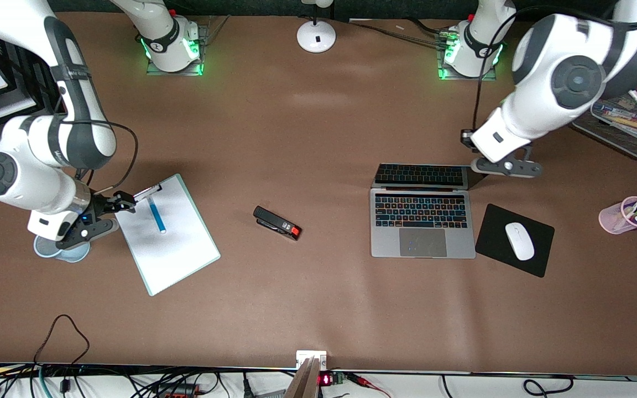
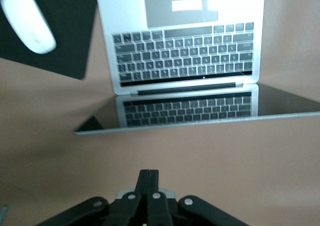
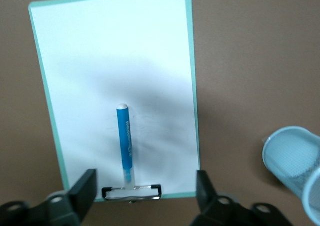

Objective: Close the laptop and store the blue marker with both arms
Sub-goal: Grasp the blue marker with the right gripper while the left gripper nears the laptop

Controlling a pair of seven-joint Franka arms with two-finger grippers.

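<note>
The laptop (image 1: 422,221) sits open at centre-right of the front view, w/ the left gripper (image 2: 148,186), fingers closed, above its lid edge. The push may slide it toward the mouse pad (image 1: 514,240). The right gripper (image 3: 142,188), fingers wide open, hovers over the blue marker (image 1: 156,214) on the clipboard (image 1: 175,249) at the left; the clip (image 3: 132,192) is touching the marker, so fingers could snag. A blue mesh cup sits beside the clipboard.
</note>
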